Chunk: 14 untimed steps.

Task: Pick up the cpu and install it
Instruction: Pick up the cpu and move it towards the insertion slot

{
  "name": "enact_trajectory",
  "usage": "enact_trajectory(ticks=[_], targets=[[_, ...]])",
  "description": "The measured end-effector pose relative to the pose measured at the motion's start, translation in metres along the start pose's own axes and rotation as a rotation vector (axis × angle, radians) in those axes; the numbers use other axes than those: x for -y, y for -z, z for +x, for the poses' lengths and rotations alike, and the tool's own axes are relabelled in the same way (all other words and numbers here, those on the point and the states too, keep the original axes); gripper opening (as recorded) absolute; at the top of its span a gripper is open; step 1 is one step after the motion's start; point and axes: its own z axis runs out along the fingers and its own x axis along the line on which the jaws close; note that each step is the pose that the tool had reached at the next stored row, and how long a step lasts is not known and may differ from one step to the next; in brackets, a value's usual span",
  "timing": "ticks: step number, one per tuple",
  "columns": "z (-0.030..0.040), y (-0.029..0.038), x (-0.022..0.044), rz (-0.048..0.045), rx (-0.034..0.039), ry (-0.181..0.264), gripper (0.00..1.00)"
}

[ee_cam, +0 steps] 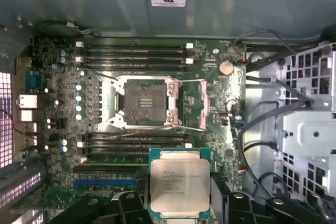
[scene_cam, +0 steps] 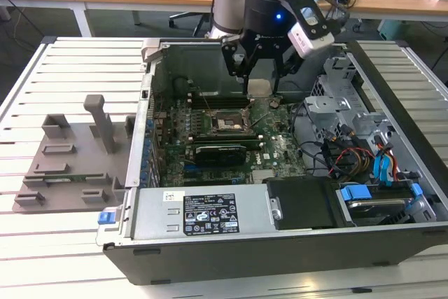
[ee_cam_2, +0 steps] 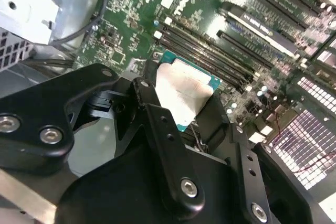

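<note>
Here the gripper is clamping the cpu, with its jaws drawn in narrow to the chip's width and pressing on two opposite edges. It is carrying the chip flat, silvery top facing up toward the arm, likely so that nothing touches the underside and the chip can meet a socket level. In the exterior view the pair is hanging in the upper middle of the frame, above the motherboard inside the open computer case and clear of the board. The socket is lying just below and toward the exterior view's left of the chip. In the first wrist view the socket is showing empty, with its metal cover plate folded aside, presumably to receive the chip. The cpu is not yet hanging over it. At the exterior view's left, the grey tray is sitting on the slatted table beside the case.
</note>
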Motion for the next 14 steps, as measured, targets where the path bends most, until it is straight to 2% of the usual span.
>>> enact_trajectory(ticks=[2, 5, 7, 8, 10, 14], targets=[[0.0030, -0.0023, -0.0034, 0.0001, -0.0001, 0.000, 0.55], [0.0109, -0.0106, -0.0132, 0.0000, 0.0000, 0.000, 0.55], [0.0130, -0.0138, -0.0160, -0.0001, 0.0000, 0.000, 0.55], [0.0169, -0.0188, -0.0203, 0.0001, 0.0000, 0.000, 0.55], [0.0288, -0.0416, -0.0336, 0.0001, 0.0000, 0.000, 0.55], [0.0317, -0.0511, -0.0388, 0.0000, 0.0000, 0.000, 0.55]])
